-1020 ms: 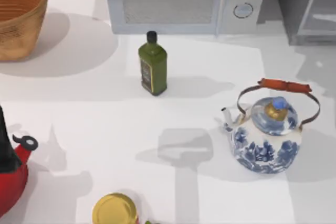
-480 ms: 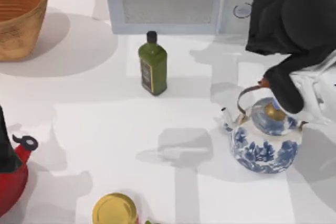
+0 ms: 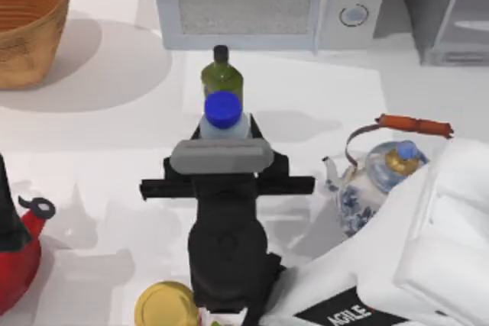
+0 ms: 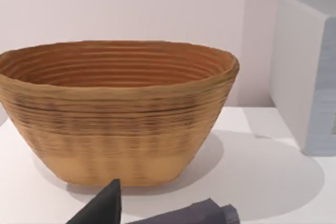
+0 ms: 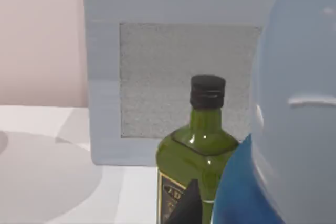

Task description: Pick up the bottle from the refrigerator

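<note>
Standing upright with its cap upward, the bottle [image 3: 223,112] is clamped by the right gripper [image 3: 221,159] over mid-table, just beside the oil bottle [image 3: 221,75].

My right arm [image 3: 412,257] is white-shelled with a black AGILE-lettered patch, ending in a black wrist and grey-barred gripper [image 3: 221,156].

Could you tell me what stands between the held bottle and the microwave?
The small green oil bottle stands between the bottle in the right gripper and the microwave, seen in the top view.
</note>
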Motion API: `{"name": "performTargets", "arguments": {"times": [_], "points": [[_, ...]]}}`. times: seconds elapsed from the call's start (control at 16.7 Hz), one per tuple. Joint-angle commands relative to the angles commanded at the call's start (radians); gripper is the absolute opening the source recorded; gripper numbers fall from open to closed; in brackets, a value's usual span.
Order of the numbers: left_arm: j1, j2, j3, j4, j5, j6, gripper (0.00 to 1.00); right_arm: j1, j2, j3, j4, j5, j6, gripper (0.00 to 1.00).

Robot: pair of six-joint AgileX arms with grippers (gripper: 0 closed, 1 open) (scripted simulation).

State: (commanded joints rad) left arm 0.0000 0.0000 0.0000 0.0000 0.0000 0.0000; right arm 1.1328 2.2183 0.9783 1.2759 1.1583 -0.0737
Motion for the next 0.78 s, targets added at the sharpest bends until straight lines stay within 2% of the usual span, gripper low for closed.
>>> {"name": "performTargets", "arguments": {"times": [0.18,0.48,0.78], "points": [[0.000,0.000,0.000,0.000,0.000,0.000,1.00,0.051,0.049,-0.003,0.003,0.053,0.072,0.00],[0.000,0.000,0.000,0.000,0.000,0.000,1.00,0.052,0.050,-0.003,0.003,0.054,0.073,0.00],[0.000,0.000,0.000,0.000,0.000,0.000,1.00,0.052,0.050,-0.003,0.003,0.054,0.073,0.38]]}}
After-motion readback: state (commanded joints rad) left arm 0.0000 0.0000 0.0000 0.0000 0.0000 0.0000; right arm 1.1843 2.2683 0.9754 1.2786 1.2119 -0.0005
